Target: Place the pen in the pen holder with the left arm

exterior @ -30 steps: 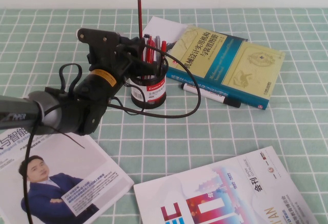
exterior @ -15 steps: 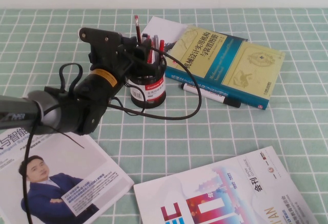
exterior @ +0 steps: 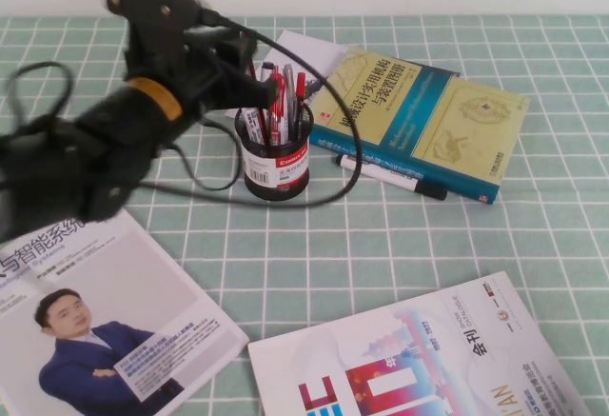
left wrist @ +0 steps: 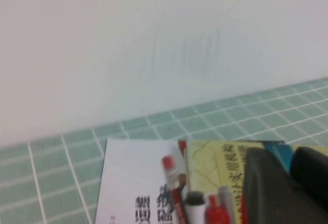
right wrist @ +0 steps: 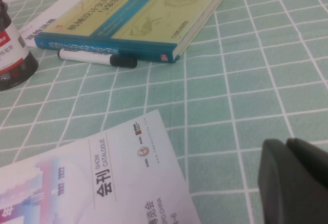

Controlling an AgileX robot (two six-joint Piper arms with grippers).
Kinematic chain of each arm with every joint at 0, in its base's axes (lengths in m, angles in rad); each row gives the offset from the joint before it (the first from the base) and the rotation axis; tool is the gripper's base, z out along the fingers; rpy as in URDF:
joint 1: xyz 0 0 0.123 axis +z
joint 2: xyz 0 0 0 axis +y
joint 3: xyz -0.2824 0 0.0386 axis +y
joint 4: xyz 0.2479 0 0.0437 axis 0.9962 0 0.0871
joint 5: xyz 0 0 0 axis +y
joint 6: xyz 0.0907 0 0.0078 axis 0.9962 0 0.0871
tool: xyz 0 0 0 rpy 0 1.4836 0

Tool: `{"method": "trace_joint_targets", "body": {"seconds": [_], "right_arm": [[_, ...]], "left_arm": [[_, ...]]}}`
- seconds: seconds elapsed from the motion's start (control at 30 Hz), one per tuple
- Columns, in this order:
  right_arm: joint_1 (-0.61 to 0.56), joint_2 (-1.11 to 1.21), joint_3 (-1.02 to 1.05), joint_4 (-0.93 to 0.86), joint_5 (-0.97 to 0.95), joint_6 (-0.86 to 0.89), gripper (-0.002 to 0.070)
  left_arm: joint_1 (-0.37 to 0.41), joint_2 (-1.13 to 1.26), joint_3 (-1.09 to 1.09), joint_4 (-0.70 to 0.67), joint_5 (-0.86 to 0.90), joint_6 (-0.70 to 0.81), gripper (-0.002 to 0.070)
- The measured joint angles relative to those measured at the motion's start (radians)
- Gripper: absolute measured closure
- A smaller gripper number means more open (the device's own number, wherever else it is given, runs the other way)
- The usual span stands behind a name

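One pen (exterior: 255,102) stands inside the holder (exterior: 275,160) among others, so the left end effector (exterior: 235,54), empty and parted, hangs above-left, while the right end effector (right wrist: 294,175) sits near-right, grip unclear.

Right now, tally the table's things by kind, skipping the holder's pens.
Magazines: 2
Book: 1
Marker: 1
Pen holder: 1
Paper sheet: 1
Total: 6
Left gripper hangs up beside the holder; right gripper low near one magazine.
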Motion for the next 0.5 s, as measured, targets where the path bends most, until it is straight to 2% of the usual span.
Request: {"method": "trace_joint_targets", "body": {"seconds": [0.07, 0.17, 0.5], "right_arm": [[0.0, 0.0, 0.0, 0.0, 0.0, 0.0, 0.0696], [0.0, 0.0, 0.0, 0.0, 0.0, 0.0, 0.0696], [0.0, 0.0, 0.0, 0.0, 0.0, 0.0, 0.0696]], "left_arm": [[0.0, -0.07, 0.041, 0.039, 0.006, -0.008, 0.0624], [0.0, -0.2, 0.114, 0.067, 0.011, -0.029, 0.0662], [0.0, -0.617, 0.43, 0.074, 0.027, -0.075, 0.0675]]}}
